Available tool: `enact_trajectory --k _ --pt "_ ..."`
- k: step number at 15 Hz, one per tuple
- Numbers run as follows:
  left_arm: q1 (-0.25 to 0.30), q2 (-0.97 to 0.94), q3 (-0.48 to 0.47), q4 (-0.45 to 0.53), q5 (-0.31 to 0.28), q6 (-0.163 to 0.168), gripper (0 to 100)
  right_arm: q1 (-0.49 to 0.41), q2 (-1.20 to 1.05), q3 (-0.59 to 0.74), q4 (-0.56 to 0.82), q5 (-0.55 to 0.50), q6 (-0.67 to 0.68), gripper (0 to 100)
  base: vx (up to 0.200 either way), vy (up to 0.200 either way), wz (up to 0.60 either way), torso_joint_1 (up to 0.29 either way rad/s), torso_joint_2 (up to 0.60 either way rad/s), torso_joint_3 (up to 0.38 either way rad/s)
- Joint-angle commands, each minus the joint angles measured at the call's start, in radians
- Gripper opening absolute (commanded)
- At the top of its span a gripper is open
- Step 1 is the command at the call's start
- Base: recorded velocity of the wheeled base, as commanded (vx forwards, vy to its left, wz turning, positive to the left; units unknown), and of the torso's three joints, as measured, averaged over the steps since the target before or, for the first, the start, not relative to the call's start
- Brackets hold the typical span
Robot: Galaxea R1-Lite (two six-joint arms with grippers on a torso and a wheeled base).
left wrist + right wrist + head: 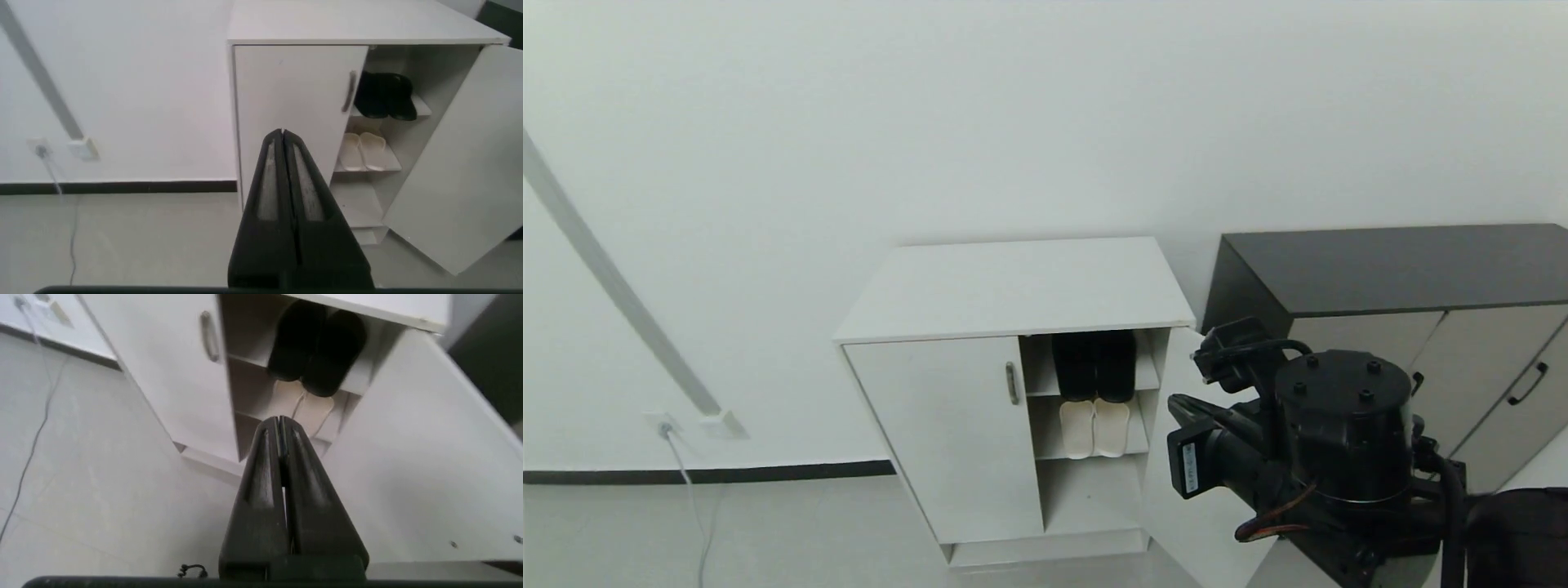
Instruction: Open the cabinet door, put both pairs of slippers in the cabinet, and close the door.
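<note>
A wall socket (662,423) sits at the far left. The left gripper (283,137), clenched on nothing, faces the white cabinet (1013,286), whose left door (947,433) is closed. Inside, the black slippers (1094,363) lie on the top shelf and the white slippers (1094,426) on the shelf below. The right door (466,163) stands open. The right gripper (279,421), clenched and empty, points at the shelves. A dark cabinet (1388,269) stands to the right.

A white wall (1045,106) meets a grey floor (792,531) along a black skirting strip (711,472). At three o'clock stands a dark-topped sideboard (1396,265); at eight o'clock, a wall socket (660,423) with cable (692,500).
</note>
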Motion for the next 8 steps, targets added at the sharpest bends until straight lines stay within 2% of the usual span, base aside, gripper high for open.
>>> enact_trajectory --k 1,2,8 --pt "0.0 0.001 0.0 0.001 0.0 0.003 0 0.0 0.01 0.001 0.0 0.009 0.0 0 0.0 0.0 -0.6 0.012 0.0 -0.002" --pt "0.0 0.001 0.0 0.001 0.0 0.003 0 0.0 0.011 0.002 0.0 0.009 0.0 0 0.0 0.0 -0.6 0.017 0.0 0.002" --pt "0.0 0.001 0.0 0.001 0.0 0.005 0 0.0 0.01 0.014 -0.013 0.011 0.0 0 0.0 0.0 0.0 0.0 0.0 0.0"
